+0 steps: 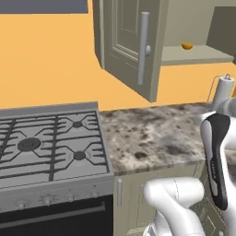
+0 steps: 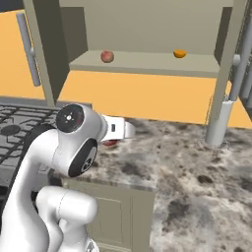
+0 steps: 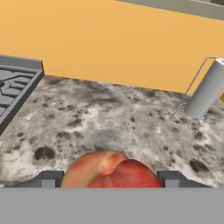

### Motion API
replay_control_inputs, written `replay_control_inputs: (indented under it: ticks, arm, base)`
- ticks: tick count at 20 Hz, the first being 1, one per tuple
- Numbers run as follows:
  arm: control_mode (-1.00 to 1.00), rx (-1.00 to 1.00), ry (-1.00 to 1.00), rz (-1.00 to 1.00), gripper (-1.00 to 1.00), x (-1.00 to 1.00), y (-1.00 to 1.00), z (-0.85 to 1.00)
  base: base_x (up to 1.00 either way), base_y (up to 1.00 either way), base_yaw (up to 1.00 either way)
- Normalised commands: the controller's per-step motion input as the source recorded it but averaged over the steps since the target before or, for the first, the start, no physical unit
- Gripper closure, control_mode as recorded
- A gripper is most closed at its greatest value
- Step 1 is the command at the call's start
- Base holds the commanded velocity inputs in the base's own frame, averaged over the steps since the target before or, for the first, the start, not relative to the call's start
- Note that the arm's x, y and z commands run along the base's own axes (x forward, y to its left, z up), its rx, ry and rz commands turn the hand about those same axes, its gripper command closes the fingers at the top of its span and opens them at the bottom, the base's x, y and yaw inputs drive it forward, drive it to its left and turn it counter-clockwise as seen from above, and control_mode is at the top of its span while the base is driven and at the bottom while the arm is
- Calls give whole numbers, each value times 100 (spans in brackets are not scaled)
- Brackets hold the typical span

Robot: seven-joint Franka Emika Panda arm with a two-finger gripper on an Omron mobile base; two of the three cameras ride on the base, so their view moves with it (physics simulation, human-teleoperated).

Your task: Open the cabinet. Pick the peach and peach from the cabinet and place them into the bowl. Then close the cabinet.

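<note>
The cabinet (image 2: 147, 64) stands with both doors swung open, its left door (image 1: 129, 37) showing a long grey bar handle. On its shelf lie an orange half-round thing (image 2: 179, 53) (image 1: 186, 46) at the right and a reddish round fruit (image 2: 107, 56) at the left. My gripper (image 3: 111, 179) hangs low over the counter, shut on a reddish-pink peach (image 3: 109, 168), which sits between the two dark fingertips (image 3: 50, 178). From the right base camera that peach (image 2: 110, 143) peeks out under the hand, close above the stone top. The bowl is out of view.
A grey stove (image 1: 46, 143) adjoins the speckled counter (image 2: 197, 167) on the left. A paper towel roll on a wire holder (image 2: 219, 123) (image 3: 205, 89) stands by the orange wall at the right. Lower cabinets run below the counter edge.
</note>
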Motion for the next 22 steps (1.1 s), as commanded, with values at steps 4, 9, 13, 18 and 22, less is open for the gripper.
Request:
replay_control_inputs:
  ticks: [4,9,13,18,22]
  arm:
    - [100,0,0,0,100,0,0,0]
    - [100,0,0,0,100,0,0,0]
    - [100,0,0,0,100,0,0,0]
    - [100,0,0,0,100,0,0,0]
    - [100,0,0,0,100,0,0,0]
  base:
    - [-2,97,-10]
    - [-31,51,-31]
    - [-65,8,-55]
    - [-42,14,-71]
    - [-24,23,-74]
